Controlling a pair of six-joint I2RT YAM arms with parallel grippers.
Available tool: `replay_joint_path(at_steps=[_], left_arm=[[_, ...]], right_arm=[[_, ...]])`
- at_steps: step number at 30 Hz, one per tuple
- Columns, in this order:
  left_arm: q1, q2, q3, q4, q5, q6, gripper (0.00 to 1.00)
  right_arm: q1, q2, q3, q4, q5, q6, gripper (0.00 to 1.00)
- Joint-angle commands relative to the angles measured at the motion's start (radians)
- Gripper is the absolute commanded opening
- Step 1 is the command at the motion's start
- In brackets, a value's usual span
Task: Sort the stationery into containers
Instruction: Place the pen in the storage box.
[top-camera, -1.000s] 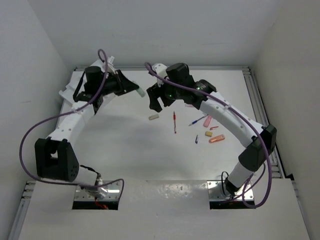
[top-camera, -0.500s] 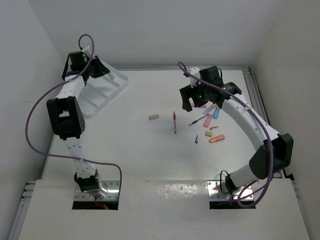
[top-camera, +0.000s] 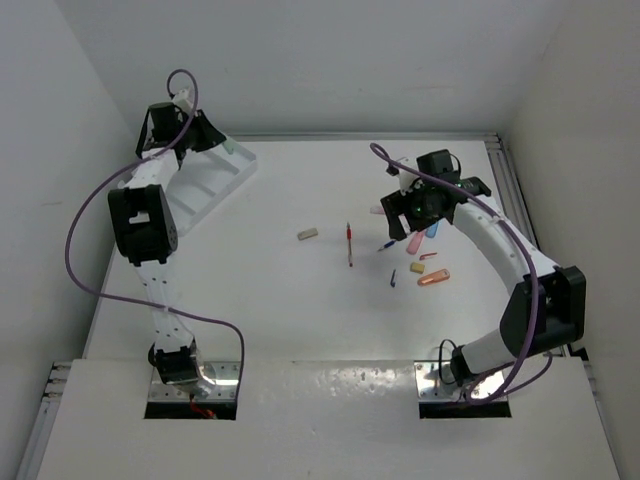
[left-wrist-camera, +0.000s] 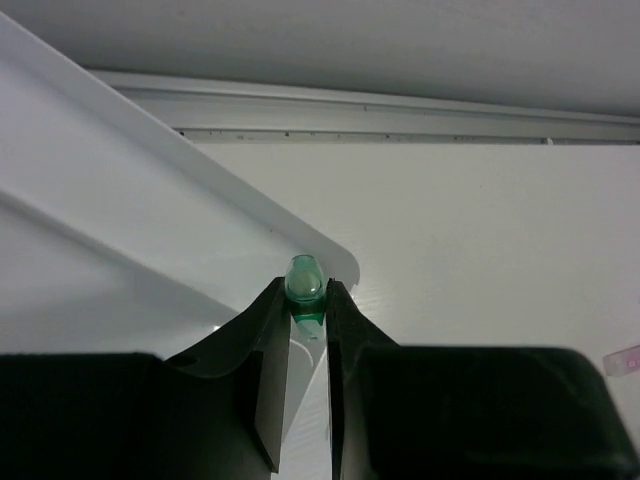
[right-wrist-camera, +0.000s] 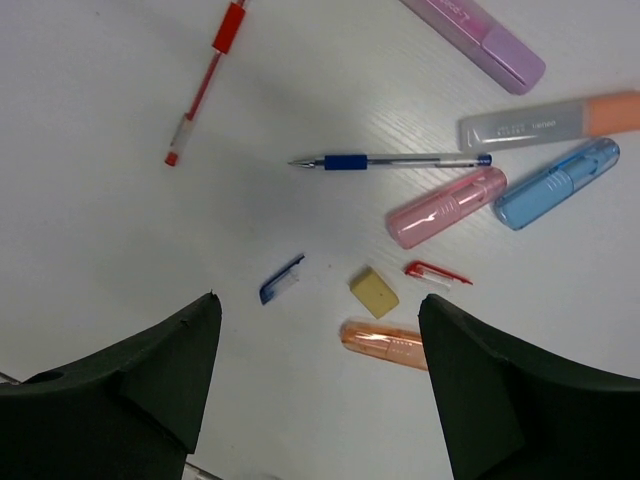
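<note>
Left pincer (left-wrist-camera: 303, 305) clamped on stubby green plastic marker (left-wrist-camera: 304, 279), at the rim corner of the white ridged plastic tray (left-wrist-camera: 130, 200), desk's far-left corner. I'd shift inward over a compartment before releasing. Right pincer (right-wrist-camera: 320, 325) spread wide, empty, above loose stationery. Marker's barrel hidden by fingers (left-wrist-camera: 265, 340).

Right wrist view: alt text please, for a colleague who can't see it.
The open right gripper hangs empty over loose stationery on the white table: red pen, blue pen, pink marker, blue marker, purple marker, grey-and-orange marker, orange marker, beige eraser, blue cap and red clip.
</note>
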Motion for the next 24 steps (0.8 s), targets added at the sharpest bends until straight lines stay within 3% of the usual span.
replay_joint_path(at_steps=[1, 3, 9, 12, 14, 21, 24], left_arm=[[-0.012, 0.037, 0.051, 0.062, -0.007, -0.002, 0.05], [-0.017, 0.059, 0.065, 0.062, -0.012, -0.001, 0.07], [-0.03, 0.088, 0.08, 0.1, -0.041, 0.003, 0.32], [-0.029, 0.099, 0.103, 0.094, -0.041, -0.002, 0.5], [-0.029, 0.091, 0.135, 0.082, -0.027, 0.004, 0.72], [-0.018, -0.045, 0.175, -0.079, 0.063, 0.027, 0.76], [-0.009, -0.161, 0.114, -0.136, 0.192, 0.058, 0.76]], right_arm=[[-0.031, -0.03, -0.023, 0.014, 0.006, -0.037, 0.78], [-0.048, -0.025, -0.031, 0.018, 0.012, -0.048, 0.78], [-0.101, -0.03, -0.082, 0.058, 0.032, -0.158, 0.72], [-0.117, -0.036, -0.109, 0.054, 0.029, -0.241, 0.71], [-0.118, -0.038, -0.144, 0.034, 0.018, -0.327, 0.71], [-0.131, -0.085, -0.321, 0.038, 0.021, -0.577, 0.6], [-0.138, -0.125, -0.396, 0.044, 0.016, -0.723, 0.55]])
